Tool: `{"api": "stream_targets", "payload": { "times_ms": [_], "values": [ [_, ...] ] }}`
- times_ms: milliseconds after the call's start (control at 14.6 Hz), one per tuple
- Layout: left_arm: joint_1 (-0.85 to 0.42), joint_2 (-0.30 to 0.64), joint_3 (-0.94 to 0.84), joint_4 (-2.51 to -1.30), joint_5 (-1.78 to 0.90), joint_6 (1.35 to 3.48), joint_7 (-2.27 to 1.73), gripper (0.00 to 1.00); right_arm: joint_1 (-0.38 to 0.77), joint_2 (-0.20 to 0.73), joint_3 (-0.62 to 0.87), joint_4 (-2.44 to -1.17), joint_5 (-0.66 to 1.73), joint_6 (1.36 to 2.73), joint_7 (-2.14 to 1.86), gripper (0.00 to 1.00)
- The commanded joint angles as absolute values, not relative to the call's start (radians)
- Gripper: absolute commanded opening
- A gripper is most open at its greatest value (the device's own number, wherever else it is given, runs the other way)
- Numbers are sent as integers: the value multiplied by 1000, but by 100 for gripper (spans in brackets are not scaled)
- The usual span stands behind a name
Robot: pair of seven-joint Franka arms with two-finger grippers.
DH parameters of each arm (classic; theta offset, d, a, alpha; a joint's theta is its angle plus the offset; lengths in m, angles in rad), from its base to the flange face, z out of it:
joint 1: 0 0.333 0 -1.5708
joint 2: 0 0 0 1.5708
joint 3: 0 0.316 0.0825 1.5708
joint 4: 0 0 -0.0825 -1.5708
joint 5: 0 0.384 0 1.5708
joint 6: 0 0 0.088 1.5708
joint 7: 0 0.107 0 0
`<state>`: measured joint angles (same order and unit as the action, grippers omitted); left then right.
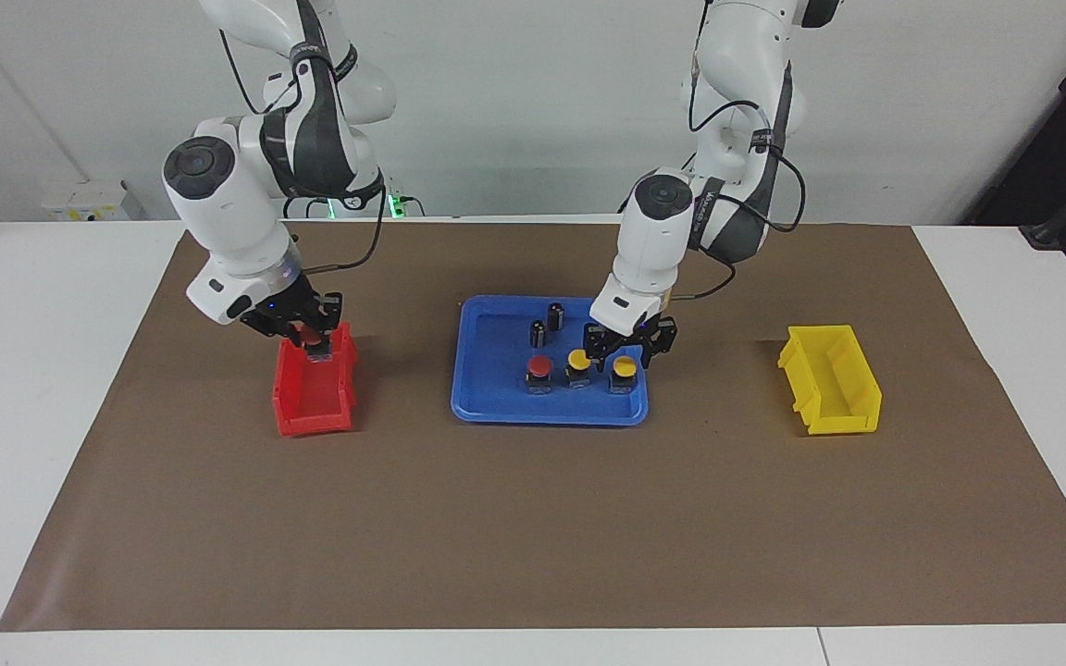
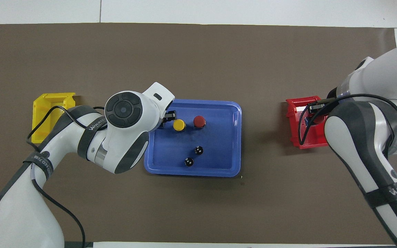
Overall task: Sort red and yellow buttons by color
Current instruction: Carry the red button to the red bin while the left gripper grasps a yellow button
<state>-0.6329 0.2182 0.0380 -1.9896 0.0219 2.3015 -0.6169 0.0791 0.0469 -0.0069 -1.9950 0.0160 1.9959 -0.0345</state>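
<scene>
My right gripper (image 1: 312,339) is shut on a red button (image 1: 310,331) and holds it over the red bin (image 1: 311,421). In the blue tray (image 1: 547,416) stand a second red button (image 1: 539,366) and two yellow buttons (image 1: 579,359) (image 1: 624,367) in a row. My left gripper (image 1: 624,355) is open and low over the yellow button toward the left arm's end, one finger on each side of it. In the overhead view the left arm hides that button; the other yellow button (image 2: 179,125) and the red one (image 2: 199,121) show.
Two small black cylinders (image 1: 538,333) (image 1: 555,315) stand in the tray, nearer to the robots than the buttons. A yellow bin (image 1: 843,424) sits on the brown mat toward the left arm's end of the table.
</scene>
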Motion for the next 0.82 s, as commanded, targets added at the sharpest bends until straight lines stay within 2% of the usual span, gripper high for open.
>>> {"api": "stream_targets", "payload": {
  "times_ms": [0,68,137,342,548,616,753],
  "values": [
    [-644,190,54,-2028,26,2319,-630,50,48,-40,8,-2161,21,2126,-99,29],
    [-643,189,54,-2028,28,2315,-629,25,34,-46,8,-2183,21,2144,-116,29],
    [-641,187,54,-2036,26,2315,-629,13,31,-52,8,-2200,21,2155,-120,29],
    [-634,190,54,-2020,26,2304,-632,2,23,-64,8,-2285,21,2262,-121,29],
    [-597,170,58,-1893,26,2118,-617,2,23,-63,8,-2336,23,2333,-124,30],
    [-560,158,55,-1850,25,2032,-583,1,25,-64,8,-2344,23,2342,-124,32],
    [-481,131,67,-1778,-27,1874,-392,1,23,-66,8,-2345,21,2338,-133,47]
  ]
}}
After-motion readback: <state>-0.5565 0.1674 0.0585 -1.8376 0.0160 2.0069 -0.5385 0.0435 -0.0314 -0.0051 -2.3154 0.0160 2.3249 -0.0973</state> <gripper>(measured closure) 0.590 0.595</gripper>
